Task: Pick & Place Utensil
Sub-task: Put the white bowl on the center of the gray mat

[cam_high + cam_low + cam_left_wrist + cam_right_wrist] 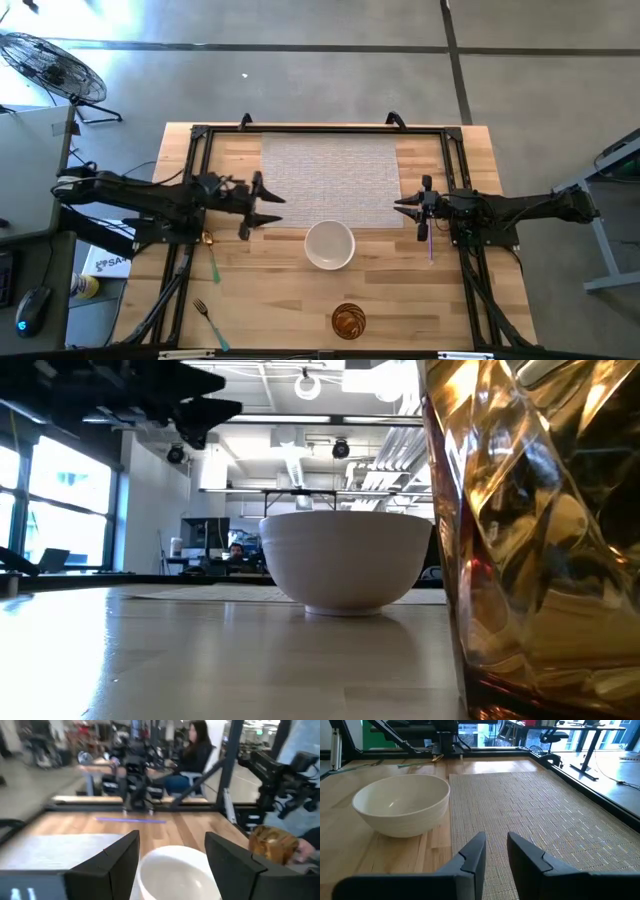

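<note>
A purple utensil (429, 243) lies flat on the wood just right of the placemat, under my right arm's wrist; the left wrist view shows the purple utensil (131, 820) beyond the bowl. My right gripper (404, 206) hovers over the placemat's right edge, its fingers (472, 855) a narrow gap apart and holding nothing. My left gripper (262, 207) hangs half open at the placemat's left edge, facing the white bowl (329, 245). A green utensil (213, 262) and a teal-handled fork (205, 313) lie on the table's near left.
A woven grey placemat (330, 180) covers the far middle of the table. The white bowl stands at its near edge. An amber glass (348, 321) stands near the table's near edge. A black frame (192, 150) rims the table. A person sits beyond the table (195, 750).
</note>
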Controlling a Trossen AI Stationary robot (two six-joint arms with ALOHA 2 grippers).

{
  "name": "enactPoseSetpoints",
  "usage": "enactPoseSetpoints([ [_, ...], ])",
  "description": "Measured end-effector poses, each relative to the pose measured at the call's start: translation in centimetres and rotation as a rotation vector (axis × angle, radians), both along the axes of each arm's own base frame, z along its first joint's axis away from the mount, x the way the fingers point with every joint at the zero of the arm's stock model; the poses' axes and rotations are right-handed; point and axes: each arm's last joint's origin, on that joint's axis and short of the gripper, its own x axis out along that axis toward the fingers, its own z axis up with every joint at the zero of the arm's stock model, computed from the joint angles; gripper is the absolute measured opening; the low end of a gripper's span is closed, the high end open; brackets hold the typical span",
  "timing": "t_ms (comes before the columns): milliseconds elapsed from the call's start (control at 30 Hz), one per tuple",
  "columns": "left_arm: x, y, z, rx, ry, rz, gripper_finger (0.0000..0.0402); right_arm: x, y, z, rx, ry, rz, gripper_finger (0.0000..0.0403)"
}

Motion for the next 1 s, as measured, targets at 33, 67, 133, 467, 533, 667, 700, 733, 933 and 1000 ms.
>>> enactPoseSetpoints([
  [33, 0.6, 0.0, 0.1, -0.015, 0.015, -0.017, 0.0221, 0.0, 0.0, 0.0, 0.000, 0.000, 0.000, 0.0074],
  [67, 1.2, -0.1, 0.1, -0.029, 0.031, -0.038, 0.0221, 0.0, 0.0, 0.0, 0.000, 0.000, 0.000, 0.0074],
  [133, 2.4, -0.2, 0.2, -0.056, 0.064, -0.076, 0.0221, 0.0, 0.0, 0.0, 0.000, 0.000, 0.000, 0.0074],
  [467, 8.3, -4.1, 1.5, -0.009, 0.292, -0.178, 0.0221, 0.0, 0.0, 0.0, 0.000, 0.000, 0.000, 0.0074],
  [533, 9.0, -5.5, 1.5, 0.044, 0.343, -0.179, 0.0221, 0.0, 0.0, 0.0, 0.000, 0.000, 0.000, 0.0074],
  [667, 10.0, -7.9, 1.3, 0.133, 0.409, -0.188, 0.0220, 0.0, 0.0, 0.0, 0.000, 0.002, 0.000, 0.0074],
  [700, 10.2, -8.5, 1.2, 0.152, 0.411, -0.192, 0.0220, 0.0, 0.0, 0.0, 0.000, 0.003, 0.000, 0.0074],
  [733, 10.3, -8.9, 1.0, 0.168, 0.414, -0.195, 0.0220, 0.0, 0.0, 0.0, 0.000, 0.003, 0.000, 0.0074],
  [933, 10.9, -9.9, -0.9, 0.248, 0.464, -0.138, 0.0220, 0.0, 0.0, -0.1, 0.000, 0.005, 0.000, 0.0074],
  [1000, 11.3, -9.9, -1.5, 0.257, 0.482, -0.120, 0.0220, 0.0, 0.0, 0.0, 0.000, 0.005, 0.000, 0.0074],
])
